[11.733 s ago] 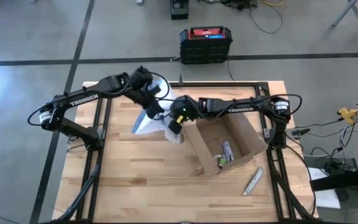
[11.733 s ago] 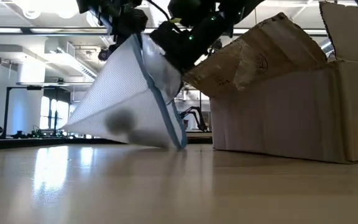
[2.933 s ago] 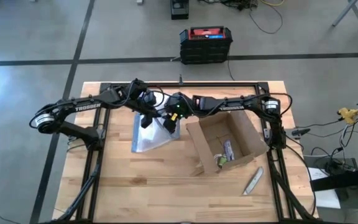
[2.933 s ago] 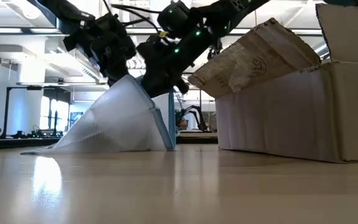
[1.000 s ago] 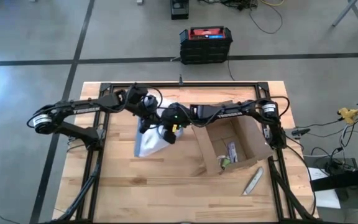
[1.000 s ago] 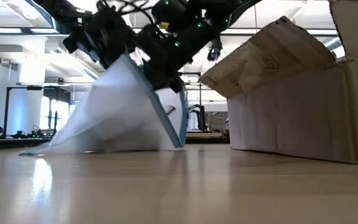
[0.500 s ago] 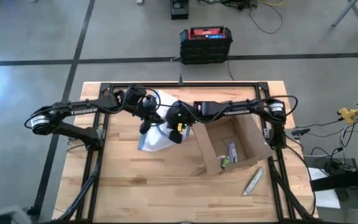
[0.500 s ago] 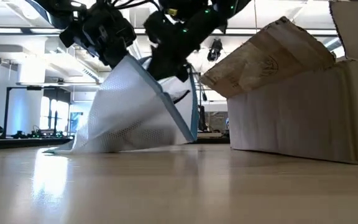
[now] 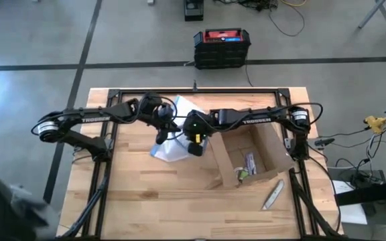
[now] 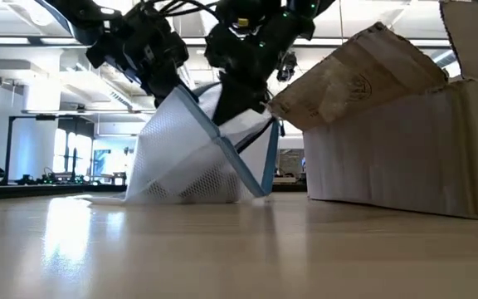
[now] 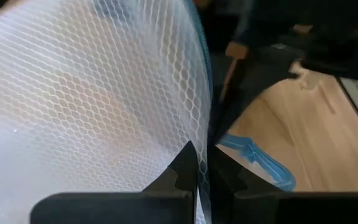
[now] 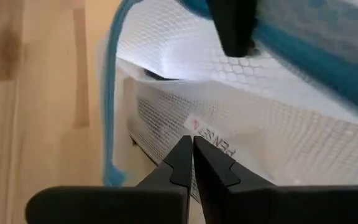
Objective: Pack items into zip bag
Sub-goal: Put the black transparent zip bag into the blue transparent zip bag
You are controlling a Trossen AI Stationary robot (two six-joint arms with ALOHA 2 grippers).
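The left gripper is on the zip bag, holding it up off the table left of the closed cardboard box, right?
Not quite: the cardboard box is open, its flaps spread, as the high view shows. The rest stands: left gripper holds the zip bag up beside it.

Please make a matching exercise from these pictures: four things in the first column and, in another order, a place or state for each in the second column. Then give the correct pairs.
Things:
1. zip bag
2. cardboard box
3. grey utility knife
4. left gripper

Places or states:
A. lying on the table beside the box, near the table's front edge
B. jaws shut on the bag's edge
C. open on the table, flaps up, small items inside
D. held up by the left arm, lower part resting on the table

Pairs: 1-D, 2-C, 3-A, 4-B
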